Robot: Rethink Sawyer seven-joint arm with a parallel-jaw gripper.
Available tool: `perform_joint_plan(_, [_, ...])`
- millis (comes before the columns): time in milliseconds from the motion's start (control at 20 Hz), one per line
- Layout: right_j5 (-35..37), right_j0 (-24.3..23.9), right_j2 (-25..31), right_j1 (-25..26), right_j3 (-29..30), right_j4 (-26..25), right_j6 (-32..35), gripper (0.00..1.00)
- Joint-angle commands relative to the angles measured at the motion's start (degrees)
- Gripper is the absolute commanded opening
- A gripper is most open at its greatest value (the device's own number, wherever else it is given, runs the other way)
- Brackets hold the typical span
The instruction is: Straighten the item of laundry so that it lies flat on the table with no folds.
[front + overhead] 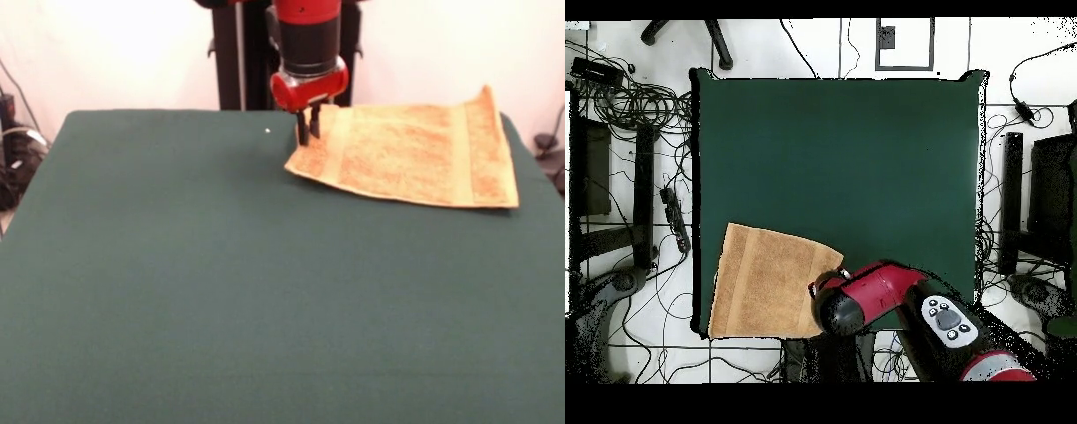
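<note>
Green table (221, 291); white wall (132, 53); floor cables (625, 100).

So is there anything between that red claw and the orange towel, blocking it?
Nothing visible. The gripper hangs right at the towel's corner nearest the robot's pedestal, with only bare green table around it. From overhead the arm covers that corner, so actual contact can't be confirmed.
</note>
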Motion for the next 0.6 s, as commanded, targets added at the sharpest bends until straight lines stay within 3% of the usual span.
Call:
perform_joint_plan(50, [9.6,-2.4,10.8,-2.8,-0.7,3.4,-9.7,0.00])
perform_joint_plan(150, [8.9,-2.9,11.9,-2.6,-0.7,2.3,-10.0,0.00])
perform_joint_plan(600, [5.6,-7.0,16.6,7.6,-5.1,-3.8,-13.3,0.00])
